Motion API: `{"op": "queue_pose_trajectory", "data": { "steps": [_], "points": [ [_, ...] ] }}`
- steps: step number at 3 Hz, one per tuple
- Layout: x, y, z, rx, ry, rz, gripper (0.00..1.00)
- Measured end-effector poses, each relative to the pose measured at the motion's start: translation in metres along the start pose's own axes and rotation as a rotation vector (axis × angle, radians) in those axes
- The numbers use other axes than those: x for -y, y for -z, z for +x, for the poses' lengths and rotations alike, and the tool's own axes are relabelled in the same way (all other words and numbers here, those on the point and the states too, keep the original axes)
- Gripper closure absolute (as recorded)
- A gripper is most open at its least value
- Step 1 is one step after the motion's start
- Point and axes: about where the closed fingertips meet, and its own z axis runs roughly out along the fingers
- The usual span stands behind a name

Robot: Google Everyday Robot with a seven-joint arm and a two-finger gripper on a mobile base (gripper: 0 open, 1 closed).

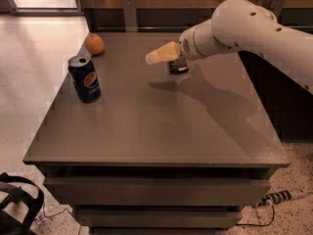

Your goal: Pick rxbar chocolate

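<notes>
So the whole thing comes down to where the rxbar (179, 66) sits relative to the gripper (159, 56). The bar lies flat on the desk (146, 131), toward the back and a bit right of centre. In the picture it's just below and to the right of the gripper tip, tucked under the wrist end rather than under the tip. The gripper points left across the picture, toward the side with the can (84, 79) and the orange (94, 43), so its tip shows a little past the bar on that side.

The gripper isn't holding anything as far as I can see, and it looks to be up off the desk, since its shadow (195, 89) falls separately on the top, nearer the camera. Whether it's set wide or narrow, honestly can't tell from this angle.

The bar's long axis seems to run roughly front to back, but its far end is covered by the arm, so I wouldn't swear to it.

My guess for the next move: come down toward the bar from here, still pointing left. The can and orange are well apart from the bar, so they shouldn't get in the way.
</notes>
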Motion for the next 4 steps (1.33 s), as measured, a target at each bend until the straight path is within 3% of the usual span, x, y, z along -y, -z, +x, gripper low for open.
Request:
{"op": "queue_pose_trajectory", "data": {
  "steps": [2, 4],
  "points": [
    [0.021, -0.031, 0.023, -0.038, -0.035, 0.022, 0.00],
    [0.038, -0.068, 0.033, -0.062, -0.029, 0.051, 0.00]
  ]
}}
